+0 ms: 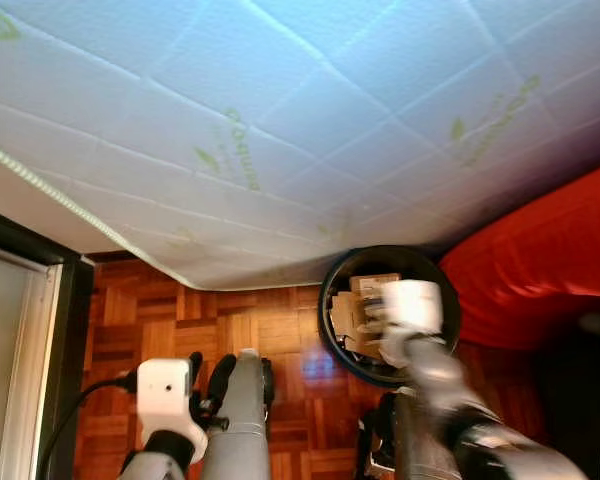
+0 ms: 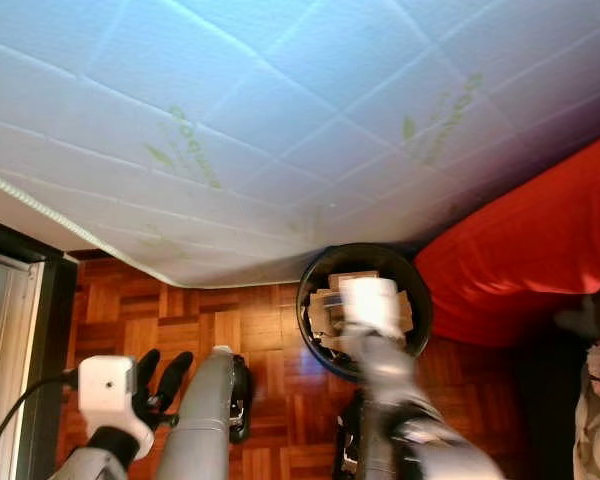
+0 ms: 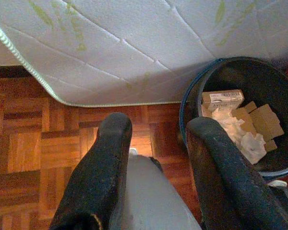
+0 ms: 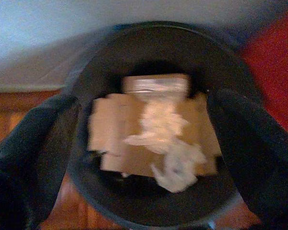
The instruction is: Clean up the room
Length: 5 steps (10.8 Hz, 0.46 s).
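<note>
Down on the parquet floor (image 1: 270,330), a round black waste bin (image 1: 332,330) stands upright with its mouth facing up, tucked against the edge of a white quilted mattress (image 1: 280,120) and just beside a red cover (image 1: 540,270). Inside lie flat brown cardboard pieces (image 4: 115,139), a small printed carton (image 3: 222,99) lying on its side with its long axis running across the bin, and crumpled white tissue (image 4: 175,163) on top of the cardboard.

The right gripper (image 4: 149,143) hangs directly over the bin's mouth, its two black fingers (image 4: 252,143) spread wide with nothing between them; the whole right arm is smeared by motion blur in the head views, so its outline is hard to read. The left gripper (image 3: 153,158) sits low over the floor, near the bin and apart from it, its fingers (image 3: 103,163) likewise parted and empty, with a silver-grey part of the robot showing behind the gap.

A dark door frame (image 1: 65,330) runs down the left edge, cut off by the picture. At the far right edge, something pale and dark is cropped and too unclear to name. The bin's far rim is partly hidden under the mattress's shadow.
</note>
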### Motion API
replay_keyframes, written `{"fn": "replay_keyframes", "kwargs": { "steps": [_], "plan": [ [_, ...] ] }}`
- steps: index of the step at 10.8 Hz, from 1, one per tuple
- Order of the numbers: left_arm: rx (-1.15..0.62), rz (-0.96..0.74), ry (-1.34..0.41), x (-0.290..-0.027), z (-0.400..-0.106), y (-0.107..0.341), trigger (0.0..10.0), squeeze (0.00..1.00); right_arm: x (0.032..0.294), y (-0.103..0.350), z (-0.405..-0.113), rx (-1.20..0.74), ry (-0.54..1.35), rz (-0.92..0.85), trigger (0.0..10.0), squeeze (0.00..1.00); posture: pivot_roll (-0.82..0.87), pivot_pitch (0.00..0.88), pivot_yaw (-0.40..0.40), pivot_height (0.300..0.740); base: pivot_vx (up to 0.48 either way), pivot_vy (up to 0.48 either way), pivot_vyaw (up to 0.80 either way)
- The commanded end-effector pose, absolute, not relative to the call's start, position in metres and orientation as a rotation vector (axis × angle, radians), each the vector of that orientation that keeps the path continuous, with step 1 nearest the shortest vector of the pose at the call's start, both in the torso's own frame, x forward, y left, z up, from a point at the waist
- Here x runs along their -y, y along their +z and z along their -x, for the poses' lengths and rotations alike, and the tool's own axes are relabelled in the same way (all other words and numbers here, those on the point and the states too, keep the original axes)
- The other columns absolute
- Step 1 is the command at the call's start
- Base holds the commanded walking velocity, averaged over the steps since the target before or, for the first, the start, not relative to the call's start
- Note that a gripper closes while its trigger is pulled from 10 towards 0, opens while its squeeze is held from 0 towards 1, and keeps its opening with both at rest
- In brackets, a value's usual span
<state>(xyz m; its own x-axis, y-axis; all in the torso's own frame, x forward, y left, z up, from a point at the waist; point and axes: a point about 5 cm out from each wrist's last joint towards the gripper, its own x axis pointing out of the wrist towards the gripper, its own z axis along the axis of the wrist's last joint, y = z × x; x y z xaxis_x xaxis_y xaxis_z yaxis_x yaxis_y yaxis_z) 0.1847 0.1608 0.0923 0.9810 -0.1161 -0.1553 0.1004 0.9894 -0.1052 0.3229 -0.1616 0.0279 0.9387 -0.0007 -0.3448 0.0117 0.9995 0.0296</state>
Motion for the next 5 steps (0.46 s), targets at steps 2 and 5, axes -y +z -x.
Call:
{"fn": "replay_keyframes", "kwargs": {
  "steps": [2,5],
  "plan": [
    [-0.227,0.093,-0.088,-0.17,-0.187,0.069,10.0,0.0,0.188,-0.001,-0.292,-0.423,-0.098,-0.101,10.0,0.0,0.28,0.362,-0.016,0.676,0.0,0.0,0.0],
    [-0.291,0.074,-0.066,-0.184,-0.204,0.036,10.0,0.0,0.194,-0.033,-0.253,-0.528,-0.111,-0.121,10.0,0.0,0.24,0.251,-0.023,0.726,0.0,0.0,0.0]
  ]
}}
